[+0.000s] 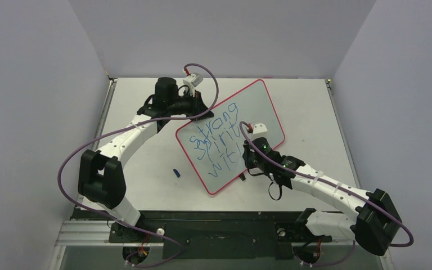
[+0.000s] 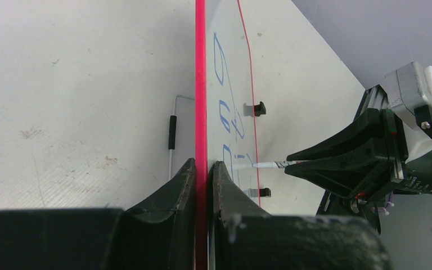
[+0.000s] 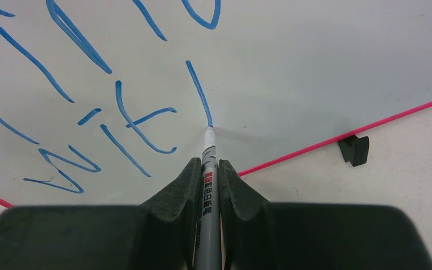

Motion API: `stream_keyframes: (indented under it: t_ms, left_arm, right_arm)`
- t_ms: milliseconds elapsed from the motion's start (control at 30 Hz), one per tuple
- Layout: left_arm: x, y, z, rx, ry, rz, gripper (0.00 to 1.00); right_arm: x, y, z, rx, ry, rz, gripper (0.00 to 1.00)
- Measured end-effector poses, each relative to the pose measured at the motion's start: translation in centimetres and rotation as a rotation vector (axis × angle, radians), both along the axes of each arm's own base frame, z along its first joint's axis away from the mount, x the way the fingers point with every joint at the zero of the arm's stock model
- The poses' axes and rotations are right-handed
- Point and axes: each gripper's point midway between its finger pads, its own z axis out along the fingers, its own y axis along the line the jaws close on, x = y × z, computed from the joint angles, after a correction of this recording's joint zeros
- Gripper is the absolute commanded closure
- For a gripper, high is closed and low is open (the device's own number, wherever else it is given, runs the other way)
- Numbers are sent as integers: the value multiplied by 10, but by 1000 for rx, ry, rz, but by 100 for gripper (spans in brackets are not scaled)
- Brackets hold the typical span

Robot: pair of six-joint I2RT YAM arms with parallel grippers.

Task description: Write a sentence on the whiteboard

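Grey walls close in a pale bench (image 1: 309,112), and from my seat far away I see the whiteboard (image 1: 233,121) set at a slant across its middle, between the two arms. My left hand (image 2: 202,183) is closed tight on the board's red rim at its far-left edge, one finger on each face. My right hand (image 3: 209,174) is shut on a marker (image 3: 207,194), which runs straight out between the fingers; its tip touches the board at the lower end of a single blue stroke. The sentence (image 1: 216,140) is in blue, in three lines: "strong", "spirit", and a third that so far reads "wit" plus that one stroke (the letters lean and wobble a good deal). A black clip (image 3: 354,151) sits just outside the rim near the marker. A small blue piece (image 1: 176,172) lies on the bench just left of the board's near corner.
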Motion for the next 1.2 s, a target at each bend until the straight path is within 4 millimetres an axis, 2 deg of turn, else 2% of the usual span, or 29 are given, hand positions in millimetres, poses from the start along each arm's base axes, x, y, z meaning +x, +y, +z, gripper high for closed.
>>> stream_keyframes:
  t_ms: [233, 667, 1033, 1200]
  left_arm:
    - [0, 0, 0, 0, -1, 0, 100]
    - [0, 0, 0, 0, -2, 0, 100]
    - [0, 0, 0, 0, -1, 0, 100]
    - [0, 0, 0, 1, -1, 1, 100]
  right_arm:
    - [6, 5, 8, -17, 0, 8, 100]
    - [34, 6, 35, -21, -46, -22, 100]
    - [38, -1, 33, -25, -46, -42, 100]
    - [29, -8, 19, -43, -25, -42, 100]
